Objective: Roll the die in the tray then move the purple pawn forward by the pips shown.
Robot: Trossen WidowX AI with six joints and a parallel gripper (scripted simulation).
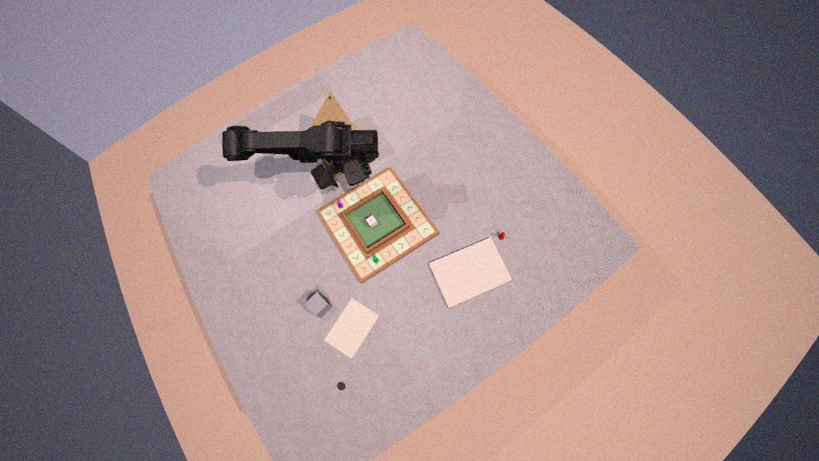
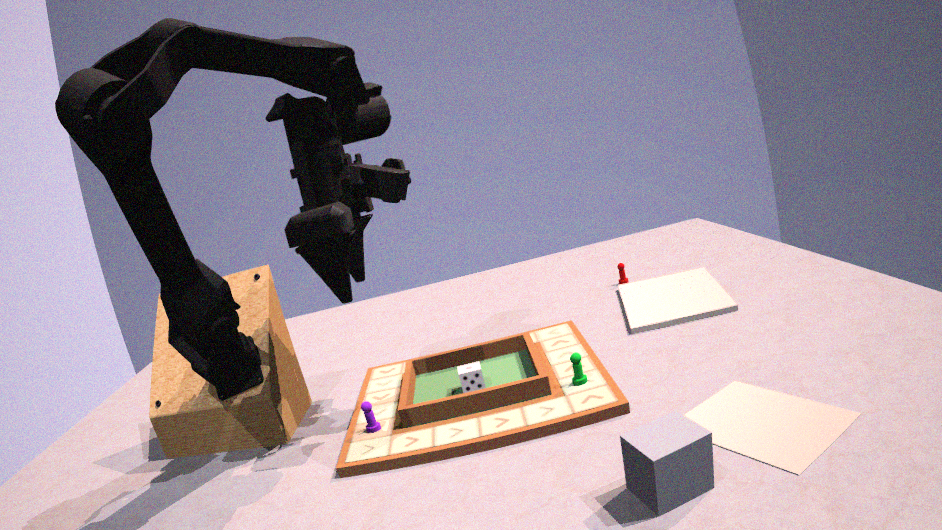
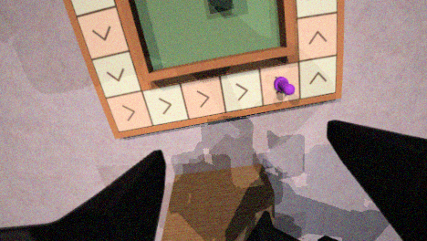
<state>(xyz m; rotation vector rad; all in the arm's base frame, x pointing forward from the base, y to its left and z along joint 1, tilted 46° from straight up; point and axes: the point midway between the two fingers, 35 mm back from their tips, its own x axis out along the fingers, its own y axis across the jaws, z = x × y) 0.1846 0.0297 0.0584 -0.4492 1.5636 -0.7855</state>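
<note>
Fingers of my black parallel-jaw gripper [image 2: 342,263] stand wide apart and hold nothing, high in the upper left of the exterior view. I see the small purple pawn [image 2: 370,416] upright on a track square of the wooden game board [image 2: 500,431], lower centre. White die [image 2: 471,379] rests inside the green-floored tray [image 2: 474,402].

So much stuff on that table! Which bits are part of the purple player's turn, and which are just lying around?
Part of the turn: die, tray, purple pawn, board, open fingers.

Just lying about: green pawn, red pawn, two cards, grey box, black dot.
</note>
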